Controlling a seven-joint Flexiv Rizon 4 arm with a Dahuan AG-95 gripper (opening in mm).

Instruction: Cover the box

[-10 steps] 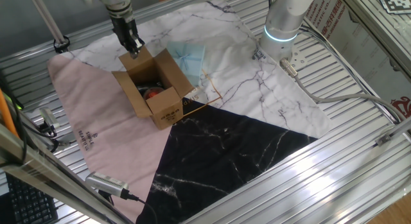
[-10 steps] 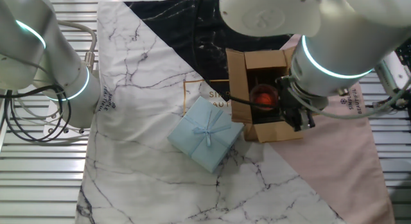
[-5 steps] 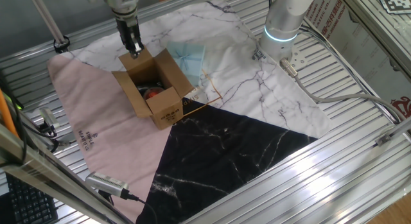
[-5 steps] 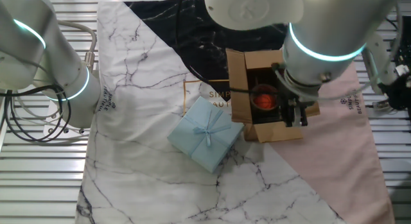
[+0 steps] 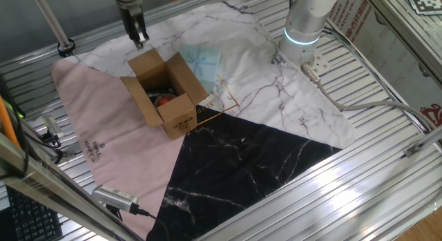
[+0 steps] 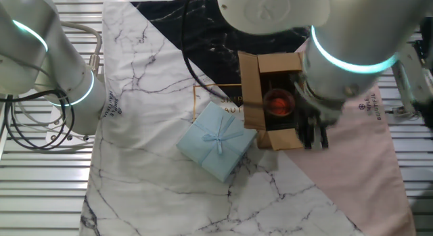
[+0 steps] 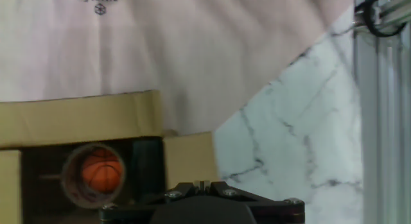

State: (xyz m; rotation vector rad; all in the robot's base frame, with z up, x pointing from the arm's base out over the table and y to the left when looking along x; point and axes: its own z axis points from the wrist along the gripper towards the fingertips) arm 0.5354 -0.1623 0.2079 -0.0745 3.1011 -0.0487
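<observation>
A ridged metal table [image 5: 387, 75] is draped with a cloth [image 5: 228, 165] in three sections: white marble, pale pink and black marble. The box [image 5: 164, 94], a small brown cardboard carton, sits near the middle of the cloth where the pink and white sections meet, its top flaps standing open. Inside the box lies a small round orange object [image 6: 277, 102], resembling a tiny basketball within a ring; its exact nature is hard to make out. Just beside the box, on the white marble, rests a pale blue gift box [image 6: 216, 140] tied with a bow. The gripper [image 5: 138, 39] hangs above the box's far edge, touching nothing; its fingers look close together, but whether they are fully shut cannot be told. In the hand view only the gripper's dark base shows.
</observation>
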